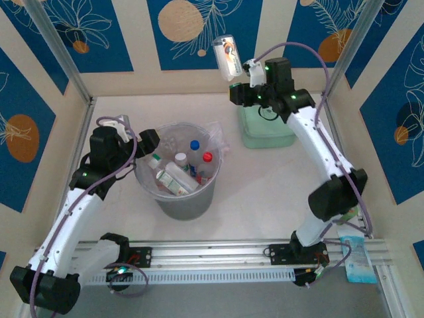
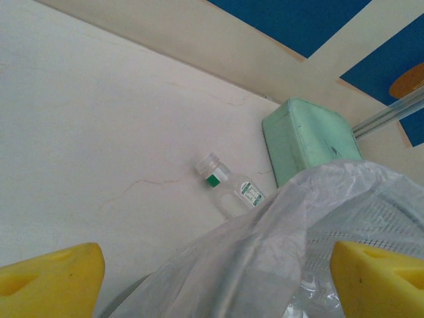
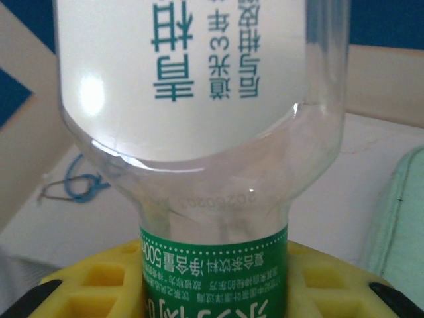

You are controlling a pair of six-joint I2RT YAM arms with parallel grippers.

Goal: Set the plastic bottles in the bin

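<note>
The right gripper is clamped on the green-banded neck of a clear plastic bottle, held above the table's far edge. It looks empty, so probably light, smooth and thin-walled; the stiffer neck suits gripping. Other bottles sit in the bin, and a stray bottle lies near the mint-green pouch. The left gripper hangs spread wide at the bin's rim.

The pale, faintly cracked tabletop carries the round grey bin lined with a clear bag near its middle, a flat mint-green pouch toward the far wall, one small clear bottle lying on its side near the pouch's corner, and a blue looped tube.
</note>
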